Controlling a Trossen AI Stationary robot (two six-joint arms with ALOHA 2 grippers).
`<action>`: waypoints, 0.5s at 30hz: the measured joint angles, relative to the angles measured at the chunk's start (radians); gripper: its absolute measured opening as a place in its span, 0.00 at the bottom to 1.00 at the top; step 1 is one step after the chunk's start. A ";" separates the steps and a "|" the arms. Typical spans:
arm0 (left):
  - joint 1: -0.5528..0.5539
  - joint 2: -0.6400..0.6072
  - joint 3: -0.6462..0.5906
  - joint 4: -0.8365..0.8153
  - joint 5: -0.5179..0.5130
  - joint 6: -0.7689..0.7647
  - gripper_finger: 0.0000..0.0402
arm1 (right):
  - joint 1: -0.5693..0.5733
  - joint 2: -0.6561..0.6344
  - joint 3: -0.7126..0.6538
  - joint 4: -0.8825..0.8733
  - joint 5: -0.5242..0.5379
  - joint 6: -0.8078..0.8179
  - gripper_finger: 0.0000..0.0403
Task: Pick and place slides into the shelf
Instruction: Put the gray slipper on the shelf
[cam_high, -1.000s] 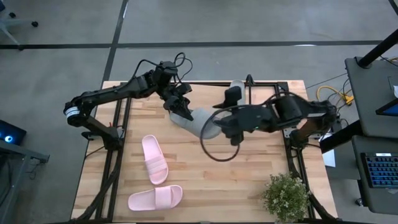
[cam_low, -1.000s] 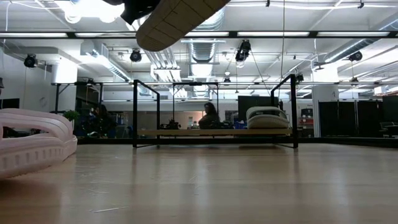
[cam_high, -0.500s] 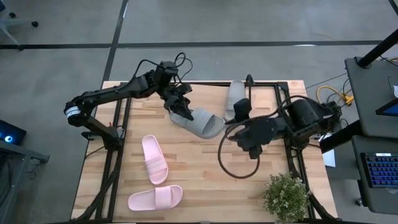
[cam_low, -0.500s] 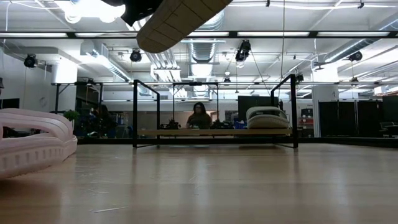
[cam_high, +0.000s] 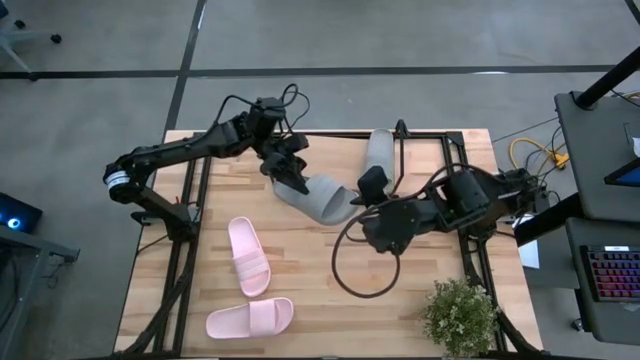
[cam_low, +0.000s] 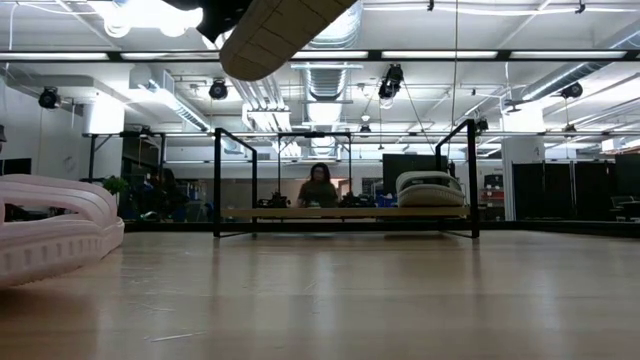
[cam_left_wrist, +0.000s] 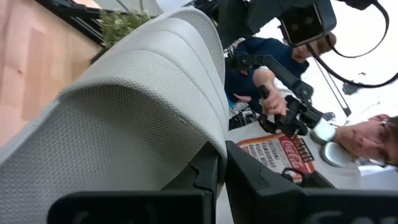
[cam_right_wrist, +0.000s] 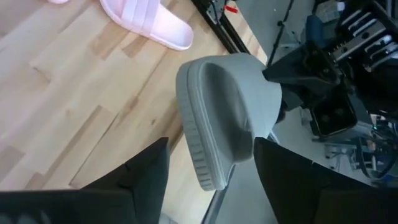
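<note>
One grey slide (cam_high: 325, 198) hangs above the table's middle, and my left gripper (cam_high: 292, 178) is shut on its far-left end. In the low view its ribbed sole (cam_low: 280, 35) shows high up. My right gripper (cam_high: 372, 185) is open at the slide's free end (cam_right_wrist: 227, 112). Its fingers stand on either side of that end with gaps showing. A second grey slide (cam_high: 378, 152) rests sole-down on the shelf (cam_low: 345, 212) at the table's far edge. Two pink slides (cam_high: 248, 255) (cam_high: 250, 317) lie on the tabletop at the near left. My left gripper pinches an edge of the grey slide's far-left end (cam_left_wrist: 208, 149) between its two fingers. They come about level from the table's far left and lie along the slide. The slide is lifted clear of the table and juts out toward the right arm.
A potted plant (cam_high: 460, 315) stands at the near right corner. A black cable loop (cam_high: 350, 270) hangs from the right arm over the table's middle. The shelf's black frame (cam_high: 430, 137) runs along the far edge. People show in the room beyond the table.
My right arm has swung a little toward the table's near edge and its gripper has rolled. The grey slide's free end, covered by that arm a second ago, now shows beside the fingers. The cable loop has swung with the arm. The left gripper and slide have kept still.
</note>
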 joint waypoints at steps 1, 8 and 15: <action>0.000 0.000 0.000 0.001 0.012 0.000 0.00 | 0.000 0.001 -0.001 0.012 0.001 -0.006 0.55; 0.000 0.000 0.002 0.014 0.059 -0.002 0.00 | 0.001 0.017 -0.020 0.042 0.000 -0.047 0.53; 0.000 0.000 0.002 0.022 0.064 -0.002 0.00 | 0.001 0.051 -0.023 0.103 0.000 -0.095 0.51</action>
